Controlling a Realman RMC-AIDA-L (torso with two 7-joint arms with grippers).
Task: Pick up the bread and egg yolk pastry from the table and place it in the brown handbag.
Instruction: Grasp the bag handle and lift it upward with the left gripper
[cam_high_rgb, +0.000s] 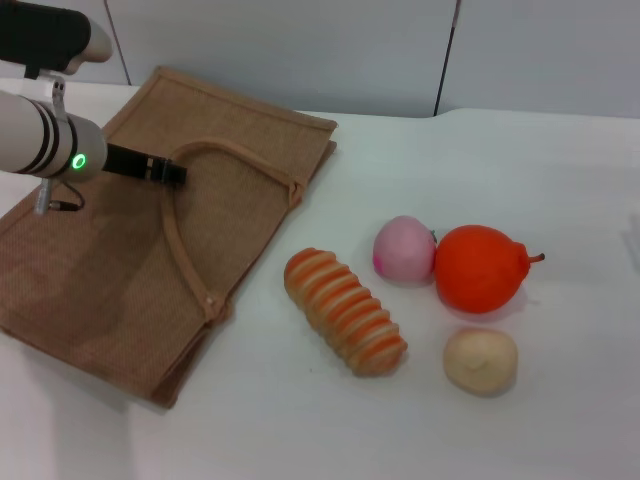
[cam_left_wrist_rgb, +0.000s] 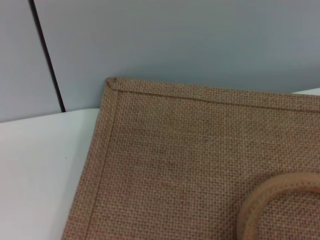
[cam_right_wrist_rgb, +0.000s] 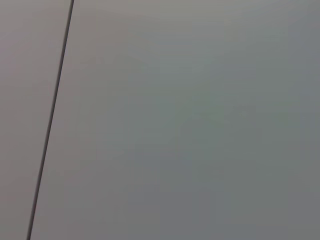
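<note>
The brown handbag (cam_high_rgb: 110, 270) lies flat on the white table at the left, its strap handle (cam_high_rgb: 180, 240) looped across its top face. The striped bread (cam_high_rgb: 345, 312) lies on the table to the right of the bag. The egg yolk pastry (cam_high_rgb: 481, 360) sits further right, near the front. My left gripper (cam_high_rgb: 178, 172) hovers over the bag's far part, its tip at the handle's curve. The left wrist view shows the bag's weave (cam_left_wrist_rgb: 190, 160), a corner and part of the handle (cam_left_wrist_rgb: 265, 200). The right gripper is out of view.
A pink peach (cam_high_rgb: 403, 248) and an orange pear-shaped fruit (cam_high_rgb: 482, 268) sit side by side just behind the bread and the pastry. A grey panelled wall stands behind the table; the right wrist view shows only this wall.
</note>
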